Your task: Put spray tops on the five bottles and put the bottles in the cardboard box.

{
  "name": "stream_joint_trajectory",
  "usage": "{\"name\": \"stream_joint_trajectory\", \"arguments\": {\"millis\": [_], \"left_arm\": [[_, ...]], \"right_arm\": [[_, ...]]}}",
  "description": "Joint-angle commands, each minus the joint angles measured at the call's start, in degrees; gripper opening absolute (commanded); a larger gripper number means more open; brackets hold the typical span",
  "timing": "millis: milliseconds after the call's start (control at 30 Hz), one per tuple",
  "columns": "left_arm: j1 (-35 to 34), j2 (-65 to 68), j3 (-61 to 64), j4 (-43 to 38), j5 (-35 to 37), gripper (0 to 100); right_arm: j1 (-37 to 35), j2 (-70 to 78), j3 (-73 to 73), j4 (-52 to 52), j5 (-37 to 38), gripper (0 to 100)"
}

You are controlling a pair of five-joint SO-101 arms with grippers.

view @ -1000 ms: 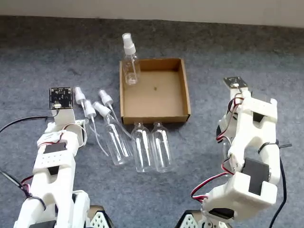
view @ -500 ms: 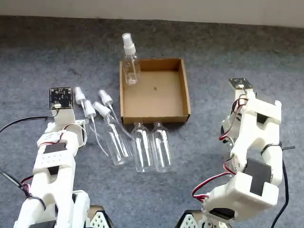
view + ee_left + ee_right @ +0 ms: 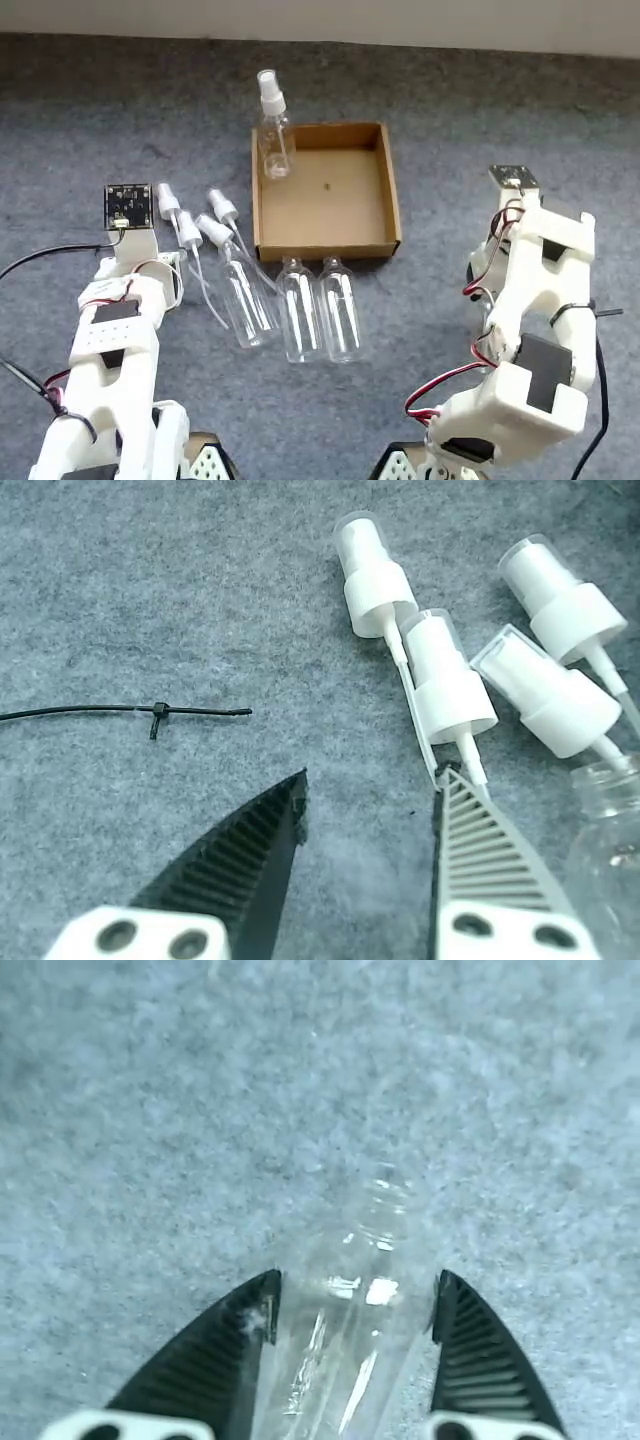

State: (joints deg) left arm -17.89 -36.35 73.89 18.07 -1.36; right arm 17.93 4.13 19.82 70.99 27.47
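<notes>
1. My right gripper (image 3: 357,1278), to the right of the shallow brown cardboard box (image 3: 325,248), is open around a clear uncapped plastic bottle (image 3: 340,1370).
2. My left gripper (image 3: 372,778) is spread and holds nothing, beside four white spray tops (image 3: 455,685) left of the box.
3. Three clear bottles (image 3: 318,310) lie in front of the box, and a capped bottle (image 3: 274,140) stands in its far-left corner.

L arm (image 3: 112,345) sits low at near-left, forearm stretched fwd, wrist pitched down; L tool (image 3: 372,780) has jaws spread wide. R arm (image 3: 530,320) folded up at near-right, wrist aimed steeply down; R tool (image 3: 355,1285) jaws part open on both sides of a bottle (image 3: 375,1250).
</notes>
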Motion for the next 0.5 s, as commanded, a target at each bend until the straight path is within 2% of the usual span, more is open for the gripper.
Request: {"name": "stream_joint_trajectory", "arguments": {"millis": [0, 100, 467], "left_arm": [[1.1, -1.0, -0.2, -0.9, 0.2, 20], [1.1, -0.9, -0.2, -0.9, 0.2, 20], [1.1, -0.9, -0.2, -0.9, 0.2, 20]], "right_arm": [[0.7, -0.3, -2.6, -0.1, -1.1, 19.5], [0.7, -0.3, -2.6, -0.1, -1.6, 22.9], [0.7, -0.1, -2.2, -0.1, -1.8, 20.7]]}}
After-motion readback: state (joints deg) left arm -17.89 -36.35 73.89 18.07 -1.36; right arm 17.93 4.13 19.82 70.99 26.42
